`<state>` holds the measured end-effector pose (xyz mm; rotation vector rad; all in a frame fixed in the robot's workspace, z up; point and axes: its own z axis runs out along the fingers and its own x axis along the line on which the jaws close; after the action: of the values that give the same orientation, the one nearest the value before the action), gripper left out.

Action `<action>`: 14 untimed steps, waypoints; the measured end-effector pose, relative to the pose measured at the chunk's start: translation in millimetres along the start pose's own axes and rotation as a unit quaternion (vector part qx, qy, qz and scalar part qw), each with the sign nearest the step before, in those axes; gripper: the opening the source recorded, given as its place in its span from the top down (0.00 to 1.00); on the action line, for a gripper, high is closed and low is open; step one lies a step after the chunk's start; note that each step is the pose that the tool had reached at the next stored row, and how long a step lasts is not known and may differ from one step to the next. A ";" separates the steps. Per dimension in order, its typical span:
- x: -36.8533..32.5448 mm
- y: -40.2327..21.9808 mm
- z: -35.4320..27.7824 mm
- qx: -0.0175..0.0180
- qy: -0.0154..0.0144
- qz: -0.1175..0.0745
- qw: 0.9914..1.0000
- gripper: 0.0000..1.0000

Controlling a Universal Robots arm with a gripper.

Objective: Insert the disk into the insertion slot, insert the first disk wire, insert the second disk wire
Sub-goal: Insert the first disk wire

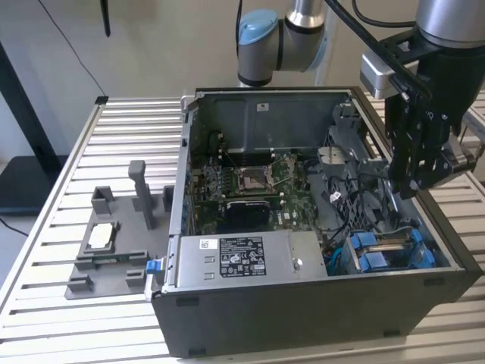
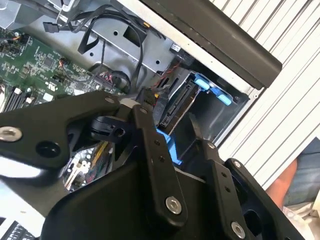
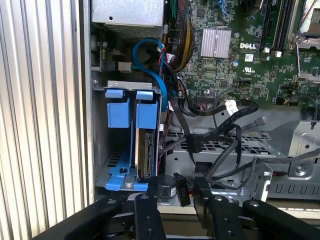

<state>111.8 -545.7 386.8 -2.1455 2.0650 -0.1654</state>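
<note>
The disk [image 1: 394, 244] sits in the insertion slot at the case's front corner on the exterior view's right, with its blue carrier tabs [image 1: 369, 241] showing. It stands edge-on in the first wrist view [image 3: 146, 152] under its blue tab [image 3: 148, 111]. My gripper [image 1: 413, 186] hangs above the case near that bay, open, with nothing between its fingers [image 2: 150, 145]. A black plug with red and yellow leads [image 2: 150, 97] lies just past one fingertip. Loose black disk wires [image 3: 235, 112] trail over the metal cage beside the slot.
The open computer case [image 1: 318, 303] rests on a slatted table [image 1: 45, 303]. Inside are the motherboard [image 1: 250, 182] and a grey labelled power supply box [image 1: 235, 254]. A grey fixture [image 1: 114, 243] stands on the exterior view's left. Part of a person [image 2: 295, 180] shows beyond the case.
</note>
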 end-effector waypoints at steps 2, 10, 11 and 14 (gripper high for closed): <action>0.0 0.0 0.0 0.000 0.000 0.000 1.000 0.62; 0.0 0.0 0.0 0.000 0.000 0.000 1.000 0.80; 0.0 0.0 0.0 0.000 0.000 0.000 1.000 0.80; 0.0 0.0 0.0 0.000 0.000 0.000 1.000 0.80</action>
<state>111.8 -545.7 386.8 -2.1458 2.0646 -0.1653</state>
